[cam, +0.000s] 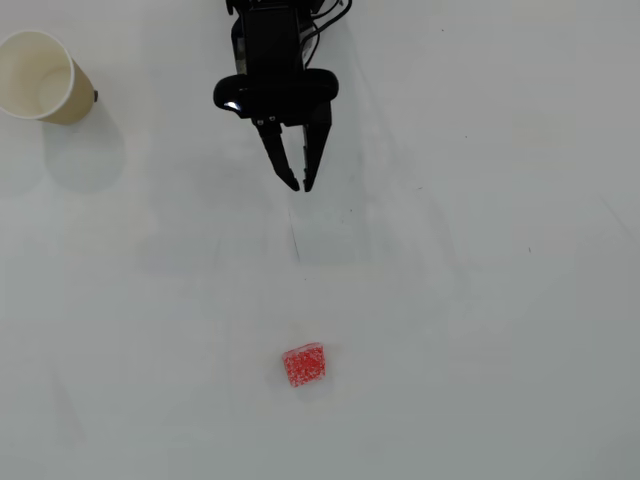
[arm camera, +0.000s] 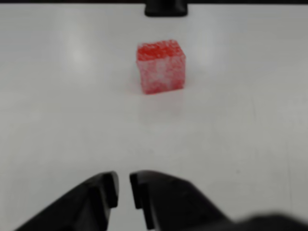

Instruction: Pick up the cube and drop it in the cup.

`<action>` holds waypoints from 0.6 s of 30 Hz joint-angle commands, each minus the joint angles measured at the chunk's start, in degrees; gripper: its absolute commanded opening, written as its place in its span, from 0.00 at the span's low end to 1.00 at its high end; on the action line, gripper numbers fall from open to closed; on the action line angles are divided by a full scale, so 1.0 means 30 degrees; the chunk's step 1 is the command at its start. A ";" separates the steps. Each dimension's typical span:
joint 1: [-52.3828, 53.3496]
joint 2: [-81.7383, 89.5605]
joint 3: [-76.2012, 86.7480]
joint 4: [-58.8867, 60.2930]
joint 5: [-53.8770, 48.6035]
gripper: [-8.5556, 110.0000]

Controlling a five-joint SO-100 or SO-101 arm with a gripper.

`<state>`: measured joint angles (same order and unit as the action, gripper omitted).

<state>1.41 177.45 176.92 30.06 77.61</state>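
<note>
With the jaws nearly closed and empty, well short of the cube [cam: 304,365] lying alone on the counter [cam: 480,300] (cup [cam: 40,76] far off at the overhead view's top left), the cube could be knocked away unless they were opened first.

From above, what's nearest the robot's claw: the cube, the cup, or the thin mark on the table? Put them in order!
1. Thin mark, just below the gripper.
2. Cube, lower down, near the bottom.
3. Cup, far off, top left.
</note>
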 commanded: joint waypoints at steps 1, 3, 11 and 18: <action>0.0088 0.0850 0.0674 -0.0820 -0.0205 0.07; 0.0088 0.0850 0.0674 -0.0820 -0.0205 0.08; -0.0176 0.0850 0.0674 -0.0937 -0.0205 0.08; 0.0088 0.0850 0.0674 -0.1172 -0.0205 0.08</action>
<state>1.49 177.45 176.92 28.65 77.61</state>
